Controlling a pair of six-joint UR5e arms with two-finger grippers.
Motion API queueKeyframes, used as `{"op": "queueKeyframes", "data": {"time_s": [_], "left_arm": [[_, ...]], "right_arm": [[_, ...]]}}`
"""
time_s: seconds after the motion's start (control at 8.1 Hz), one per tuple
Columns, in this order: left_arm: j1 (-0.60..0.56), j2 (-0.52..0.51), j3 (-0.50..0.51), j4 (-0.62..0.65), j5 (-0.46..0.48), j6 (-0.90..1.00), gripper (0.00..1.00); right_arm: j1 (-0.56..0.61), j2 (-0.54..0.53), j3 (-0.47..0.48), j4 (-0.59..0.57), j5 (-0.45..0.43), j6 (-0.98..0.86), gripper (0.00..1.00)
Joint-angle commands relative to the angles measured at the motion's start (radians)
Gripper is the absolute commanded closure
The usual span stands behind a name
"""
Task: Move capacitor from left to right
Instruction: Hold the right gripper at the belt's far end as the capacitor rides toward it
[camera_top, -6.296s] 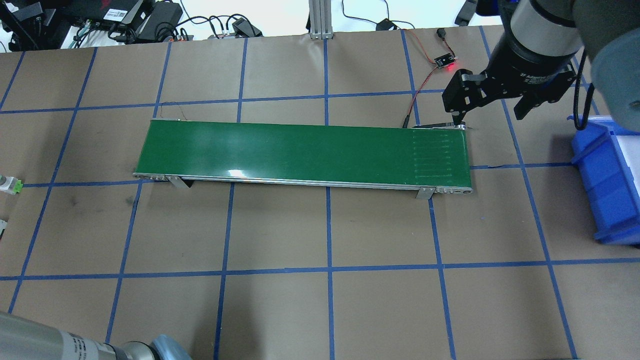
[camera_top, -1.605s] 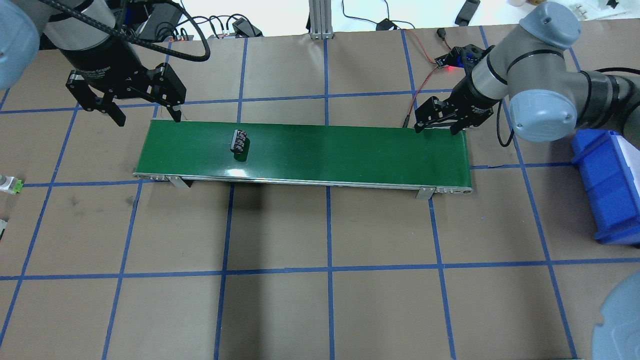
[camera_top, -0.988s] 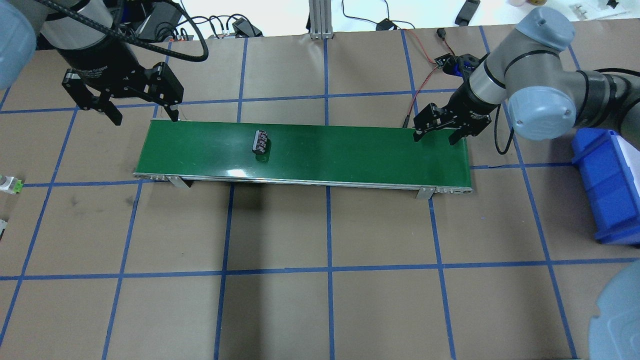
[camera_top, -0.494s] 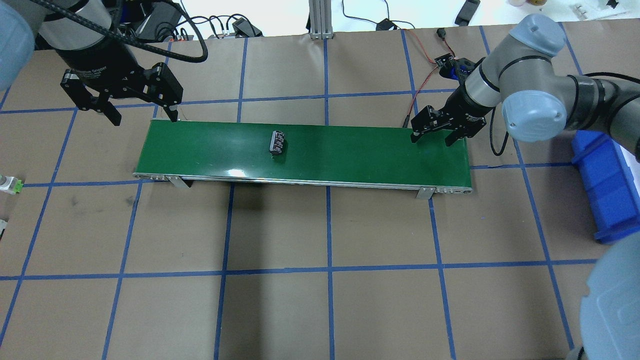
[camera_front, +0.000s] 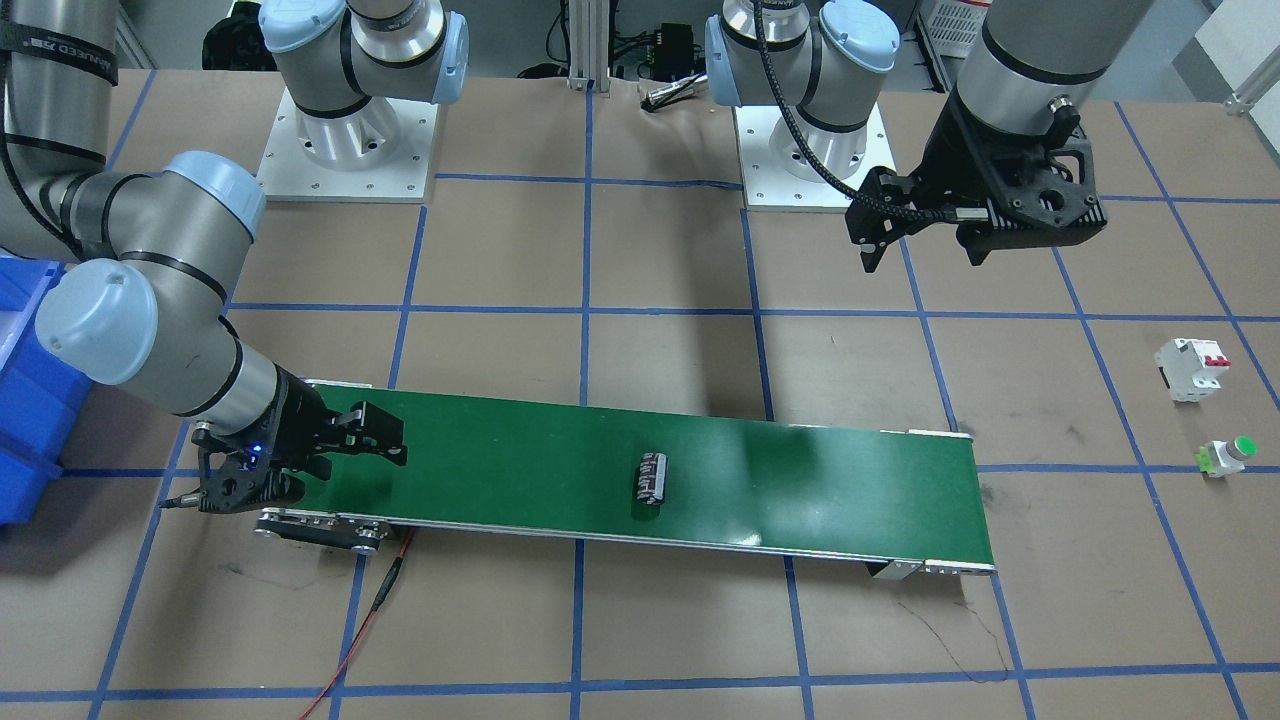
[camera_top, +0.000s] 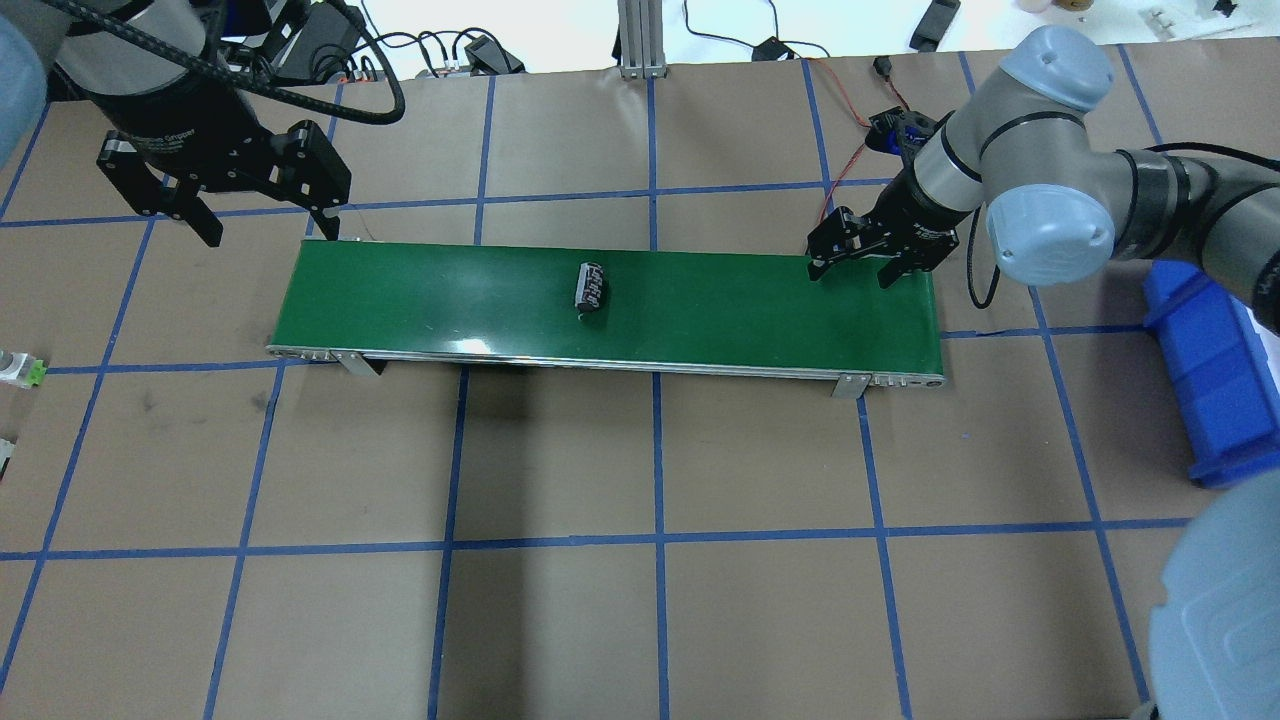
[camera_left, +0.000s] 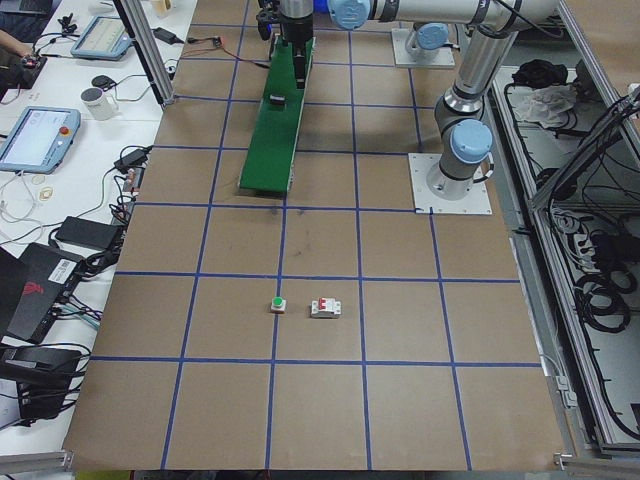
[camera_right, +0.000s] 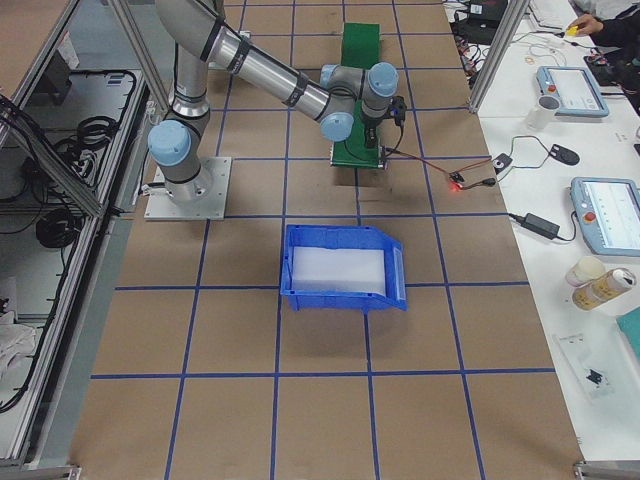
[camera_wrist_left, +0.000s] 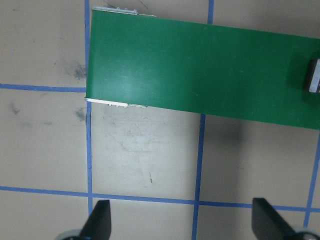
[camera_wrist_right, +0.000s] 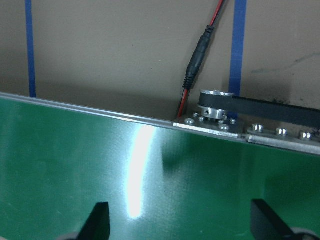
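My table (camera_top: 760, 620) is topped with brown paper, taped into big squares by a blue tape grid (camera_top: 660, 470); scuffs and dark smudges on the paper. Light is flat and even, with soft shadows.

Beyond the far edge runs a white bench (camera_left: 85, 165). Seen from my left end, it carries a tablet (camera_left: 38, 135), a mug (camera_left: 100, 100) and black power bricks (camera_left: 35, 290). An aluminium post (camera_left: 145, 50) rises at the table edge. From my right end, more tablets and a can (camera_right: 605, 287). Behind me, grey floor with black cable loops (camera_left: 605, 300) past a metal rail.
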Motion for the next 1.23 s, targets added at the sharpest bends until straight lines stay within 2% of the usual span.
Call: {"op": "queueKeyframes", "data": {"time_s": [0.0,0.49,1.11], "left_arm": [[0.0,-0.002,-0.006,0.002,0.007,-0.009,0.0],[0.0,0.002,-0.013,0.003,0.007,-0.009,0.0],[0.0,0.003,-0.008,0.009,0.007,-0.007,0.0]], "right_arm": [[0.013,0.0,-0.001,0.001,-0.014,0.014,0.0],[0.013,-0.002,-0.001,0.001,-0.016,0.018,0.0],[0.063,-0.013,-0.021,0.003,-0.019,0.169,0.0]]}}
